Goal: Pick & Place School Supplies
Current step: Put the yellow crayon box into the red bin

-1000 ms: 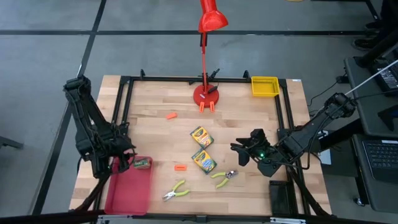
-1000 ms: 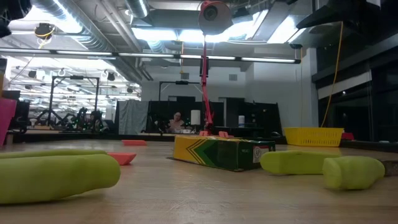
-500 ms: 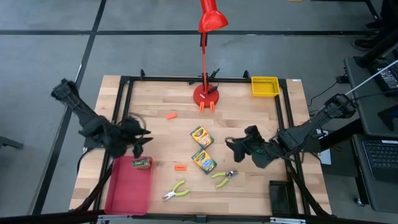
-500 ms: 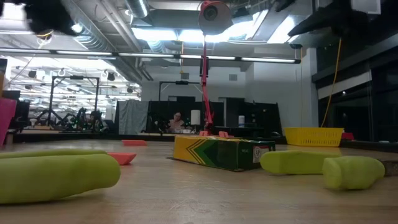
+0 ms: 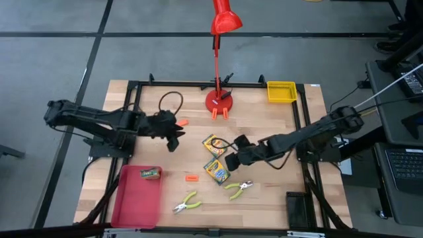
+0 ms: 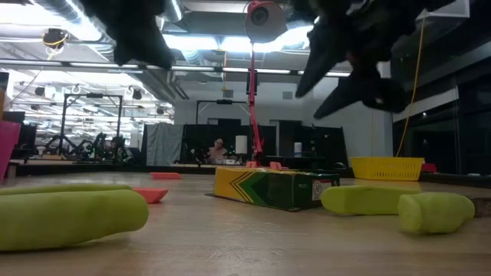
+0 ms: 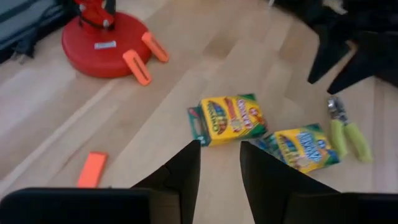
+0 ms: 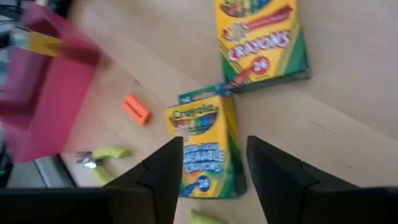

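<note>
two crayon boxes [image 5: 214, 144] are seen lying flat mid-table, long axes skewed, as the left gripper [image 5: 173, 134] is held off to the left and the right gripper [image 5: 232, 154] hovers beside them, fingers parted and empty.

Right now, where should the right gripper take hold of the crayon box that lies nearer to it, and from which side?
The right gripper, open, hovers beside the lower crayon box. The box lies flat on the table, so come from straight above and close on its two long edges near the middle. Probably avoid the end beside the other crayon box: they lie close.
</note>
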{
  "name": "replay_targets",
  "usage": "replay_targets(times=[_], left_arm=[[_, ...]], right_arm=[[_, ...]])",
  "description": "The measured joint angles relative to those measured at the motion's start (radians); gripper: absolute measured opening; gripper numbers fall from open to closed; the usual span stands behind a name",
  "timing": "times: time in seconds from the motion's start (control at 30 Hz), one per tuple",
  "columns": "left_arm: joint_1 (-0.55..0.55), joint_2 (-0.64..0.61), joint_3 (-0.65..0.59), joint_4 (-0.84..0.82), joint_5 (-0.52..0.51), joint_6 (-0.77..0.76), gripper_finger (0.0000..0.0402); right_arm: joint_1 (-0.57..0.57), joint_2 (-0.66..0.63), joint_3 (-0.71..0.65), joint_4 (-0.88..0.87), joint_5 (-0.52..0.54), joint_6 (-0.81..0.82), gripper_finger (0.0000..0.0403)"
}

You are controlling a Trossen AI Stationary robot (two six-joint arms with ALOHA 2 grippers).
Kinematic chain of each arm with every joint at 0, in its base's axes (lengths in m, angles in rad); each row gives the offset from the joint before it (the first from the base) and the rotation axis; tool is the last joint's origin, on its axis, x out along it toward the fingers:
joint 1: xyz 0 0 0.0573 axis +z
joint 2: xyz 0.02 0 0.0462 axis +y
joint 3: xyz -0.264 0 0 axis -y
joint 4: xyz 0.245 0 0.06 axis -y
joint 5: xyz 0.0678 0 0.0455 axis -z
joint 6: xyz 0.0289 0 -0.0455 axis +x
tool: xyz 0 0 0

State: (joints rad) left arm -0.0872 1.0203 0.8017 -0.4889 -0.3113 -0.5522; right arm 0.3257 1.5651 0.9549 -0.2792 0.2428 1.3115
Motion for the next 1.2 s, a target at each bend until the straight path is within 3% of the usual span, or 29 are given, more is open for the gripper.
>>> replay_targets(times=[0.2,0.43,0.83,1.0,1.2], left_arm=[[0.07,0.061,0.0,0.006,0.05,0.033,0.0102],[0.078,0.052,0.0,0.02,0.039,0.046,0.0102],[0.078,0.013,0.0,-0.017,-0.002,0.061,0.0102],[0.078,0.013,0.0,-0.016,-0.009,0.061,0.0102],[0.078,0.013,0.0,-0.016,-0.012,0.061,0.0102]], right_arm=[[-0.05,0.079,0.001,0.146,0.0,0.014,0.0161],[-0.094,0.146,0.0,0.133,-0.015,0.091,0.0138],[-0.096,0.148,-0.087,0.239,0.007,0.101,0.0063],[-0.098,0.148,-0.096,0.281,0.019,0.076,0.0012],[-0.105,0.151,-0.096,0.279,0.027,0.067,0.0005]])
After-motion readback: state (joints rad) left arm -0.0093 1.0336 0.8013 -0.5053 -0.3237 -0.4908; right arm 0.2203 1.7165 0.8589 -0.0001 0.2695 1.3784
